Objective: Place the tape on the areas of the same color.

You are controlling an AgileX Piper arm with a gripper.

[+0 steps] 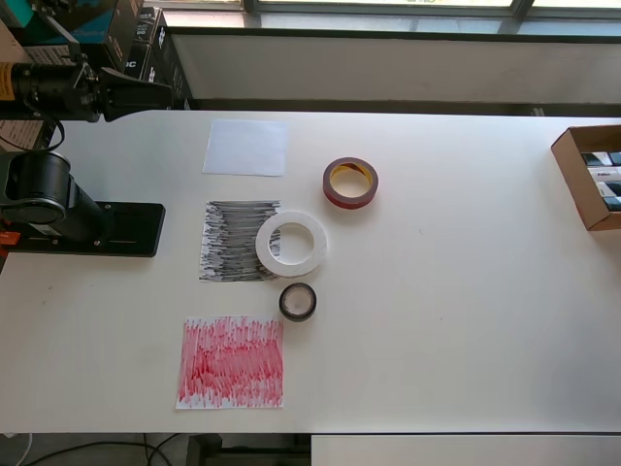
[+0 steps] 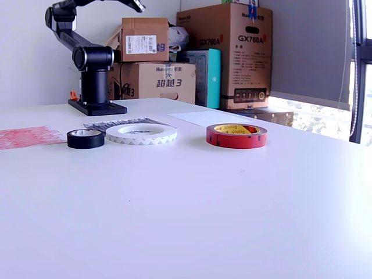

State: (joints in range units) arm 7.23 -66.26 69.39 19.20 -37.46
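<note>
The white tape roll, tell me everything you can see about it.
The white tape roll is the largest of the three, a wide flat ring with a big open centre, lying flat on the table. In the overhead view its left part overlaps the right edge of the black scribbled sheet; the rest sits on bare table. The small black roll lies just below it, apart. Nothing grips it.

In the overhead view, the wide white tape ring [image 1: 291, 243] overlaps the right edge of the black-scribbled paper sheet [image 1: 233, 241]. The small black tape roll [image 1: 298, 302] sits just below it, the dark red tape roll [image 1: 350, 183] up-right on the counter [image 1: 466, 291].
</note>
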